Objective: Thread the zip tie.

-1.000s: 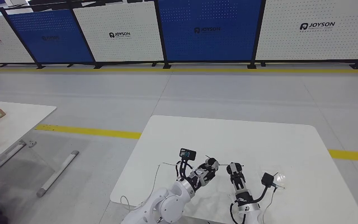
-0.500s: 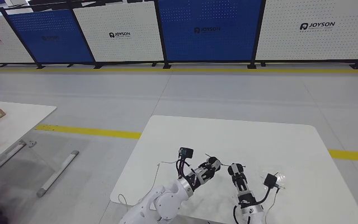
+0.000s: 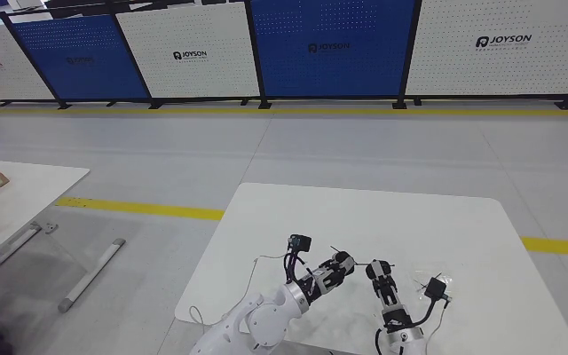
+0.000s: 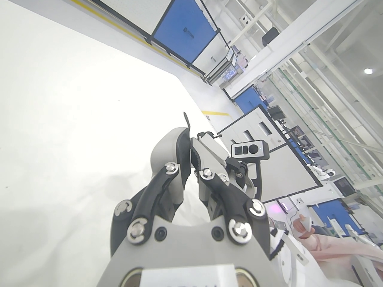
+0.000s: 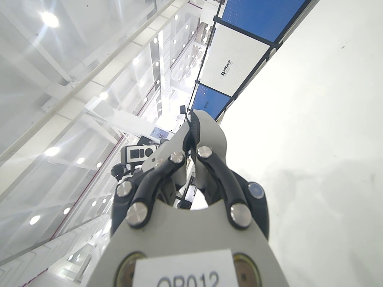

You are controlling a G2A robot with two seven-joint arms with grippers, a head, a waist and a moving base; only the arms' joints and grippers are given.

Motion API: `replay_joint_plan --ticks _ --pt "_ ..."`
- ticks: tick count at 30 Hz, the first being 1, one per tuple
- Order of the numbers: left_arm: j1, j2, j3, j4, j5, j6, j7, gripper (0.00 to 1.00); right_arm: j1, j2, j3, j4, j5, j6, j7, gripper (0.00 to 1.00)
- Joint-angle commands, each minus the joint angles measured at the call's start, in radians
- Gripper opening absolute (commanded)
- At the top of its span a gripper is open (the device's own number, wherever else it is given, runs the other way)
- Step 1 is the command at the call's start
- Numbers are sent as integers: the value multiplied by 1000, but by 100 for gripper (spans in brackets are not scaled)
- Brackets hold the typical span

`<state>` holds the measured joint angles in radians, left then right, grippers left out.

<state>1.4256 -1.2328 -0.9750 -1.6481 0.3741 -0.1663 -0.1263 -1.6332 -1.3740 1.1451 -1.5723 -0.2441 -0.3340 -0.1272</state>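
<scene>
Black zip tie clenched in left gripper and in right gripper, the two grippers close together above white table

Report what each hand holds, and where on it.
Left hand and right hand each pinch the black zip tie close to an end; a short tip pokes out past each.

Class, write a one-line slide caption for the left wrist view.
Left end effector shut on a black zip tie over the white table.
</scene>
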Motion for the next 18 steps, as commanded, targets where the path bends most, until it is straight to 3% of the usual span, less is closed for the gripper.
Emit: replay_joint_plan --ticks 1,6,7,8,12,15,18 --pt "-2 0 2 0 3 2 1 0 2 -1 -2 1 0 8 2 0" --pt "1 1 5 -7 68 43 32 0 3 -2 -2 6 3 8 0 0" --pt "2 1 7 -8 84 52 35 7 2 -2 -1 6 2 6 1 0" --pt "2 1 9 -10 105 64 45 22 1 -2 0 5 1 3 1 0" --pt "8 -2 28 -21 139 81 60 40 -4 -2 2 2 -11 -3 -5 0" --pt "7 -2 31 -22 145 85 61 41 -6 -2 0 1 -22 -2 -14 0" --pt "7 -3 31 -21 149 90 64 31 -7 -3 -1 1 -27 -2 -19 0"
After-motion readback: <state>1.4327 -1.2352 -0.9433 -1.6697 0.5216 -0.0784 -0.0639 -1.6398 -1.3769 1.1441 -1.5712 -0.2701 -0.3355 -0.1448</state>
